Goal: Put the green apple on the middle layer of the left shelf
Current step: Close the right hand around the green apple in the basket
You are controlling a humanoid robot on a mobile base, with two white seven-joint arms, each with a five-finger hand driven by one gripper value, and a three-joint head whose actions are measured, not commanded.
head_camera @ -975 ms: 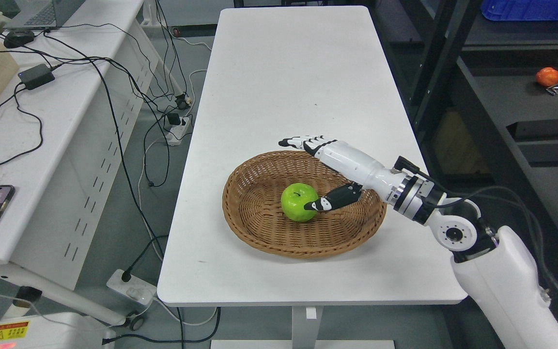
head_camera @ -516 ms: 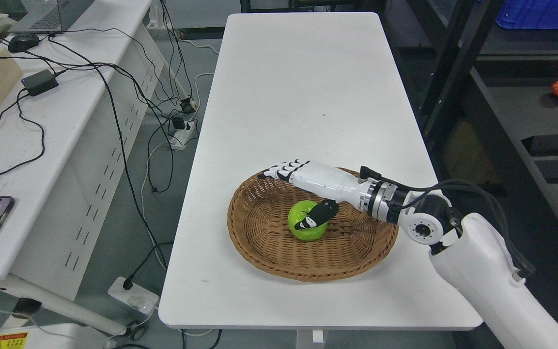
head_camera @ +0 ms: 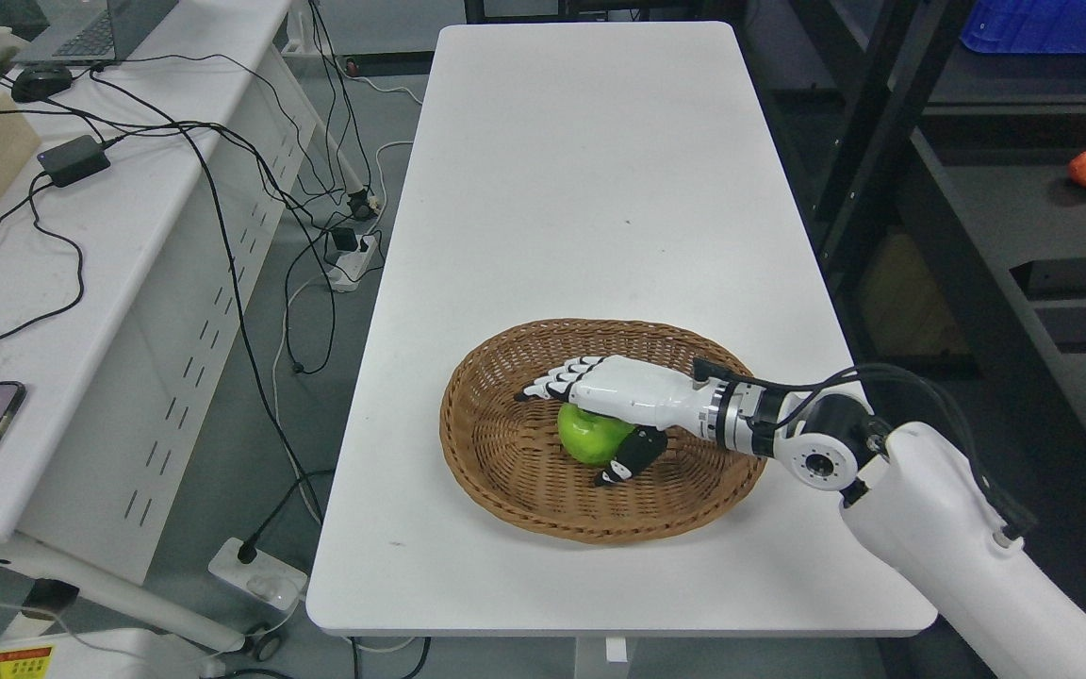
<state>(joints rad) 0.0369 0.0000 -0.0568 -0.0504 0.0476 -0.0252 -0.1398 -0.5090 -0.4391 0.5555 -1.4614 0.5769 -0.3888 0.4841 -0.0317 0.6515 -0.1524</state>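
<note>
The green apple (head_camera: 590,437) lies inside the wicker basket (head_camera: 505,471), near its middle, and the basket stands on the white table (head_camera: 581,170) in the half toward the near edge, a little closer to the right edge. The right hand (head_camera: 604,415) comes in from the lower right and lies over the apple — its palm rests on the top of the fruit. The white fingers (head_camera: 557,379) are stretched out past the apple toward the left rim of the basket and are not curled around it. The dark thumb (head_camera: 628,457) sits at the near side of the apple, touching it or just beside it — I cannot tell which. The grasp is not closed.
</note>
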